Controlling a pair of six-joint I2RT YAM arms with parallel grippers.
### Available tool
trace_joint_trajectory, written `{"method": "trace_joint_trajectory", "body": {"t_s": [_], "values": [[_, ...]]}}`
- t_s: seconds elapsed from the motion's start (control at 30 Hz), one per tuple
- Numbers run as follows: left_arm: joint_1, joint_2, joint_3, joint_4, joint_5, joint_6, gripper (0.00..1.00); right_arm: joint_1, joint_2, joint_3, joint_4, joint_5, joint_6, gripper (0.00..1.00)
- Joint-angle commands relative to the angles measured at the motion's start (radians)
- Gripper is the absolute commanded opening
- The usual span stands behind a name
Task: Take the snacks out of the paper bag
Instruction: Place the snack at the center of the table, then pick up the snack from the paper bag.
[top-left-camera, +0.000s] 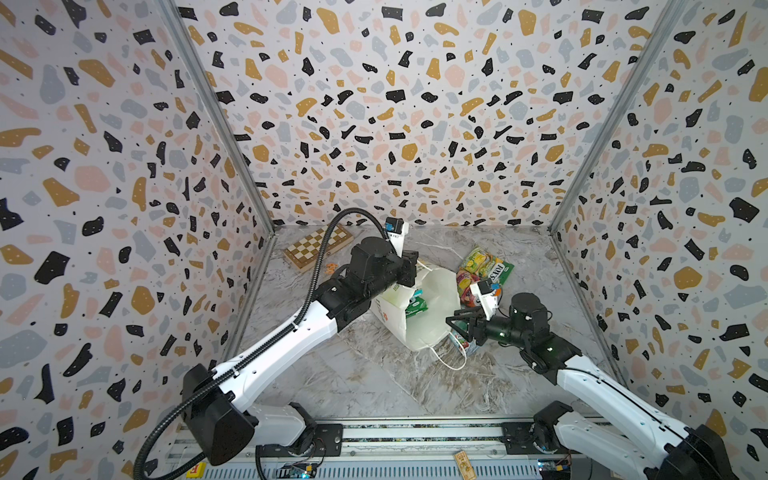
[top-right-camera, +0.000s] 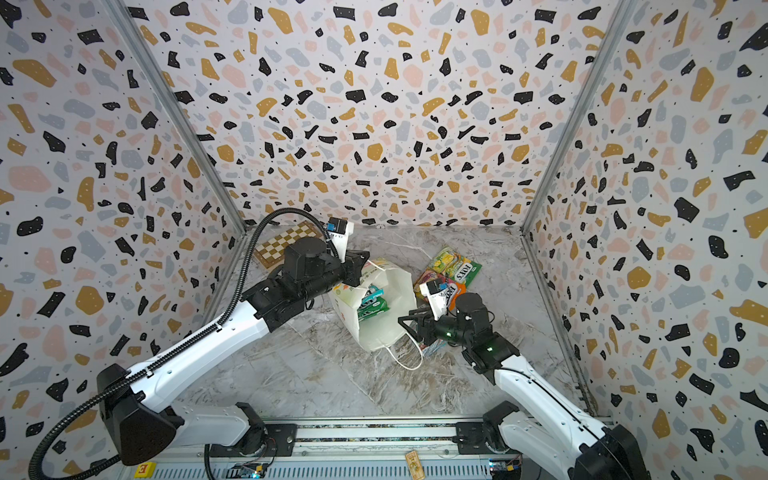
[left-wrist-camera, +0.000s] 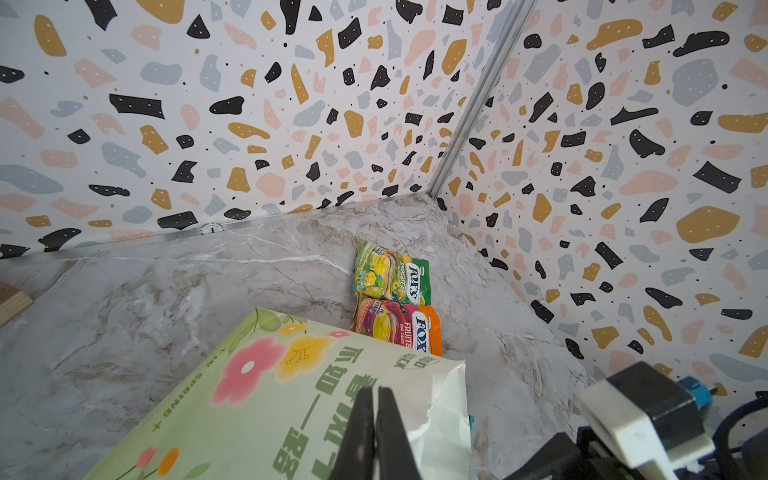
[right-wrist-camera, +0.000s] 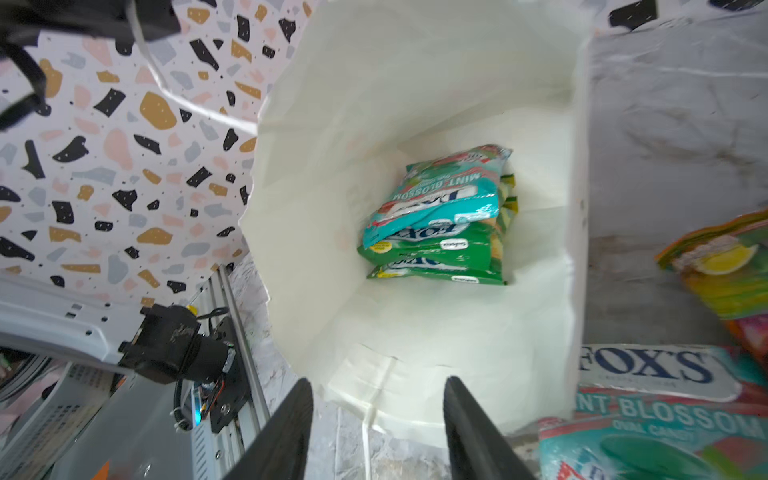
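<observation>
Three snacks (right-wrist-camera: 440, 216) lie stacked deep in the tipped paper bag (top-left-camera: 432, 324), others on the counter (top-left-camera: 374, 374) to its right. Left gripper (left-wrist-camera: 376, 415) pinches the bag's far wall; right gripper (right-wrist-camera: 378, 380), half open and empty, faces its mouth.

The paper bag (top-left-camera: 432, 316) is tipped over mid-table (top-left-camera: 374, 382) with snacks (right-wrist-camera: 440, 224) stacked inside. Further snacks (top-left-camera: 484, 266) are spread to its right, and a chessboard box (top-left-camera: 318, 245) is set behind it, leftward.

One paper bag (top-left-camera: 432, 307). Six FOX'S candy packets (right-wrist-camera: 436, 208): three inside it, three outside. One wooden chessboard box (top-left-camera: 318, 245). One orange scrap (top-left-camera: 331, 268).
</observation>
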Motion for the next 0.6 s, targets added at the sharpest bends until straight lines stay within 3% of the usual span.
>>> {"method": "trace_joint_trajectory", "body": {"t_s": [0.0, 0.23, 0.57], "values": [[-0.002, -0.029, -0.013, 0.047, 0.002, 0.004, 0.0, 0.051, 0.035, 0.054, 0.037, 0.021, -0.028, 0.53], [-0.002, -0.028, -0.015, 0.053, 0.013, 0.001, 0.0, 0.137, 0.169, 0.091, 0.08, 0.113, 0.001, 0.53], [-0.001, -0.038, -0.023, 0.062, 0.014, 0.007, 0.0, 0.169, 0.384, 0.216, 0.081, 0.196, 0.044, 0.52]]}}
